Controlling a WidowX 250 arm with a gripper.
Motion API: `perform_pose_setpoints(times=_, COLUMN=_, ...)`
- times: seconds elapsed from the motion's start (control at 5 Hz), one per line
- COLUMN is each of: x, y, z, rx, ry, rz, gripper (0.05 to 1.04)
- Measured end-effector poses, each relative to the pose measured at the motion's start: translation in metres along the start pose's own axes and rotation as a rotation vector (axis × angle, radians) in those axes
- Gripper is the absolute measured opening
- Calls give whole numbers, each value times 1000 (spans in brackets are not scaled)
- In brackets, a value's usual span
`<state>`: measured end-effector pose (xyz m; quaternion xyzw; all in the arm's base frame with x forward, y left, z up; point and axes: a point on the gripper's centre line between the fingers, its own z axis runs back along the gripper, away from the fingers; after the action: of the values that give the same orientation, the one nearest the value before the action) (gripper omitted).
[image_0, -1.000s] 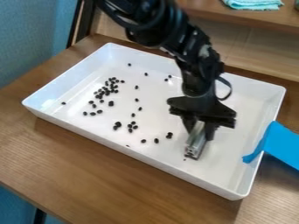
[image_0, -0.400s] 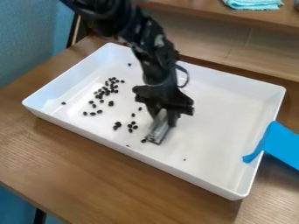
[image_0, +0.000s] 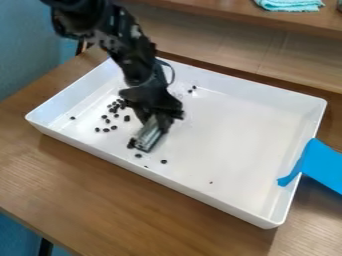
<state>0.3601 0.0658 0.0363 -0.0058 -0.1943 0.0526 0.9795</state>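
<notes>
In the camera view, we see the black two-finger gripper (image_0: 156, 119) over the left half of the white rectangular plastic tray (image_0: 234, 140), closed around a silvery grooved metal bar (image_0: 148, 136). The bar slants down toward the tray's near wall (dark beans crowd its lower end). We find more small black oval beans (image_0: 114, 127) in the tray's left part, and blue tape (image_0: 322, 162) on its right wall.

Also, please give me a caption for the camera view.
Robot tool gripping a silvery bar in a white tray scattered with small black pieces.
</notes>
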Motion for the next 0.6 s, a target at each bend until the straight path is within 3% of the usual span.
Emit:
perform_pose_setpoints(times=0.2, x=-3, y=27, z=3, rx=-16, ry=-1, rz=4, gripper=389)
perform_pose_setpoints(times=0.6, x=-2, y=69, z=8, rx=2, ry=-17, rz=-16, gripper=389)
